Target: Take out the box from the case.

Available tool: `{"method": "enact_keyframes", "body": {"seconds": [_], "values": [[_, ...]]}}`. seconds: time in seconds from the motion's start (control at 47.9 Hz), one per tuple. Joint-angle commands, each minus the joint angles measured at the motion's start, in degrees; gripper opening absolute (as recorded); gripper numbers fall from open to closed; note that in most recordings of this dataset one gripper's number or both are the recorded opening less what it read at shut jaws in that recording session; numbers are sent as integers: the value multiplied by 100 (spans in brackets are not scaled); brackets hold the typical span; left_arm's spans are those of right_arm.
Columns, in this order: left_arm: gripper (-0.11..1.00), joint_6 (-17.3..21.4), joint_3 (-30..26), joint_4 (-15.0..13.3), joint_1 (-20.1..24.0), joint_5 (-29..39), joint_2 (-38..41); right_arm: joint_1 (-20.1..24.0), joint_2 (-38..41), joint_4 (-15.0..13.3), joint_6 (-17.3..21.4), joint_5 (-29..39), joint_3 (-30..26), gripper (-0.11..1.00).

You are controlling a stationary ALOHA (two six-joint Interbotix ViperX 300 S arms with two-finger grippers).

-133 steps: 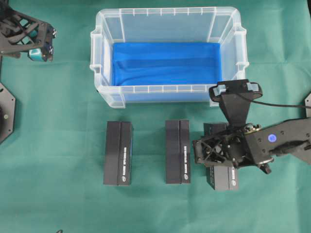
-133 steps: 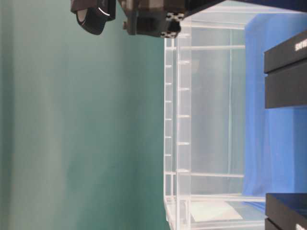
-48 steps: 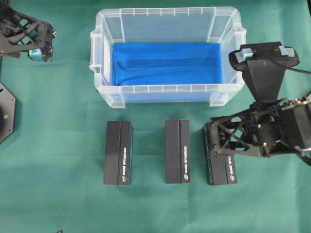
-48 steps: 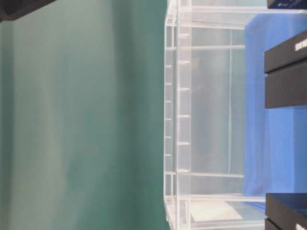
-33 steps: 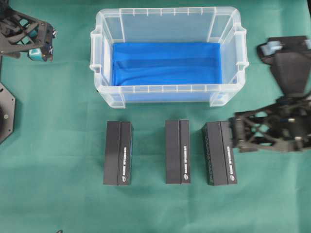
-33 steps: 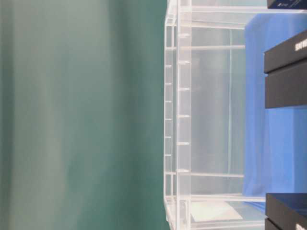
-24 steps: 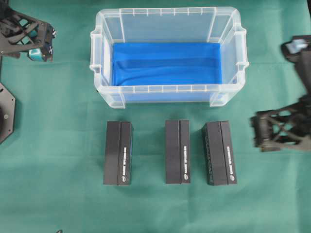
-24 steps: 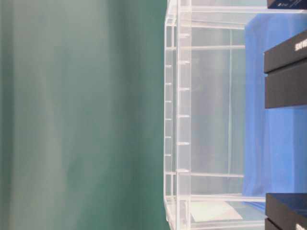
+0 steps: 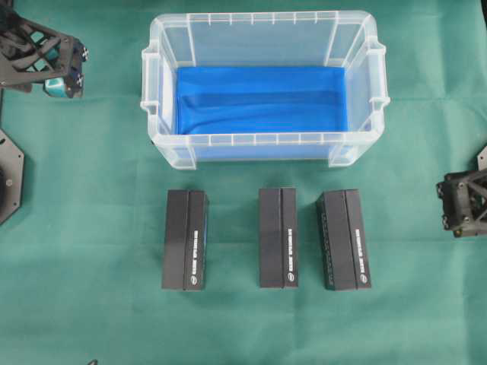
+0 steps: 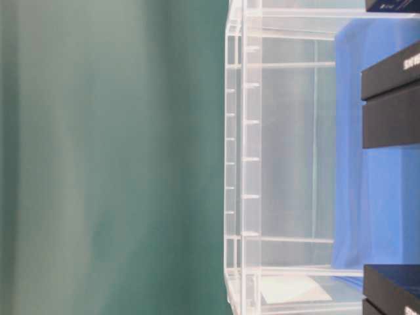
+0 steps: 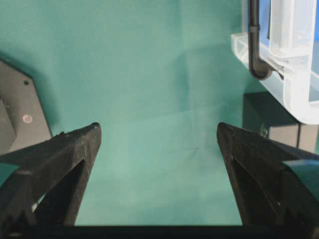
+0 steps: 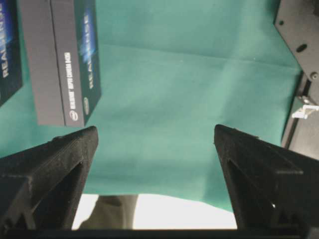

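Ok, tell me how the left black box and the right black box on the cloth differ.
The left black box lies farthest from the right tool; the right black box lies nearest it. The left black box sits squarely upright in the overhead view; the right black box is turned slightly, its top end leaning left. Both are dark, oblong, printed along one side, and lie outside the case on the green cloth.

right gripper (image 9: 449,207): released, drawn back from over the right box (image 9: 344,239) to the table's right edge, jaws wide.
right box: uncovered, lying free on the green cloth (image 9: 91,228).
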Motion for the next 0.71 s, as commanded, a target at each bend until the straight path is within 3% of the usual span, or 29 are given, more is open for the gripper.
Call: {"method": "enact_keyframes", "body": {"seconds": [0.0,0.209,0.689], "values": [[98,-9,-79,-9,-44,-18,-62,-132,-44,-18,-97,-44,-35,91],[98,-9,-79,-9,-62,-9,-62,-677,-62,-18,-624,-158,88,91],[98,-26,-88,-9,-62,9,-62,-3076,-264,-114,-3059,-800,606,91]]}}
